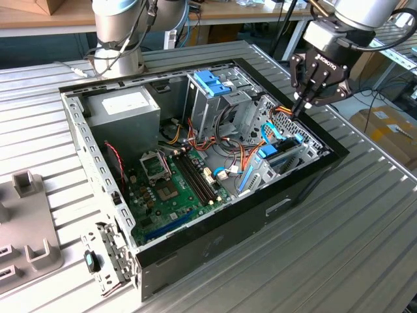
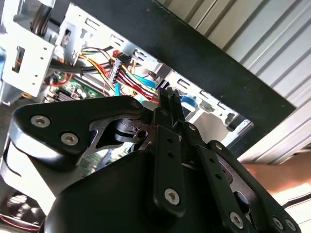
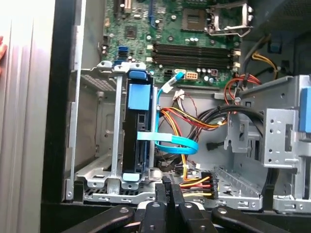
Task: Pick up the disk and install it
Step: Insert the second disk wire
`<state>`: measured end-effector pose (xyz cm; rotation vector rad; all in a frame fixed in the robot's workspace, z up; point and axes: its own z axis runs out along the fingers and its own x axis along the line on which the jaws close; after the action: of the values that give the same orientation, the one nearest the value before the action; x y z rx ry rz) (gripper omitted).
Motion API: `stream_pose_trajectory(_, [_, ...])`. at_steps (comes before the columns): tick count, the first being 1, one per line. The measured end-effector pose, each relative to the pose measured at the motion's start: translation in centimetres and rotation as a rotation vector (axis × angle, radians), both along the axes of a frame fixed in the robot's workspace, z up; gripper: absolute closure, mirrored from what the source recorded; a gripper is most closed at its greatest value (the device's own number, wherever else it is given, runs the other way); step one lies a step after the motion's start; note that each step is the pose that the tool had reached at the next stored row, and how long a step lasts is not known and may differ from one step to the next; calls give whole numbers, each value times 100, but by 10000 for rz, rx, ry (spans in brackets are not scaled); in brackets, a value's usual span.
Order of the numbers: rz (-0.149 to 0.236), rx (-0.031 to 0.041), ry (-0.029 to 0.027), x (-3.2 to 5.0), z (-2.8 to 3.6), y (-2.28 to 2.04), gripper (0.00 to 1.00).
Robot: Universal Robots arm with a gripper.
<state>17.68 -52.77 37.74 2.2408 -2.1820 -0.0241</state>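
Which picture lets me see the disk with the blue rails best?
The first wrist view: the disk stands on edge in its metal bay, blue rails facing the camera. In the exterior view it is a small blue-edged sliver under the gripper.

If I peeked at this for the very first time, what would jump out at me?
An open computer case lies on a ribbed metal table, its green motherboard and bright wires bare. The black gripper hangs shut over the middle of the case's edge at the exterior view's right. In the first wrist view, the disk sits upright in its bay.

Exterior view overlooks the open computer case (image 1: 195, 163); both wrist views look in closely.
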Motion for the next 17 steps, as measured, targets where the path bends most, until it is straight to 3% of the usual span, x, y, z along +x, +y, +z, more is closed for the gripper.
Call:
stream_pose_trajectory(2, [-425, -1, 0, 0, -2, 0, 84])
stream_pose_trajectory(3, [-823, -1, 0, 0, -4, 0, 84])
stream_pose_trajectory(5, [-1153, -1, 0, 0, -6, 0, 84])
stream_pose_trajectory(17, [-1174, 0, 0, 0, -6, -12, 84])
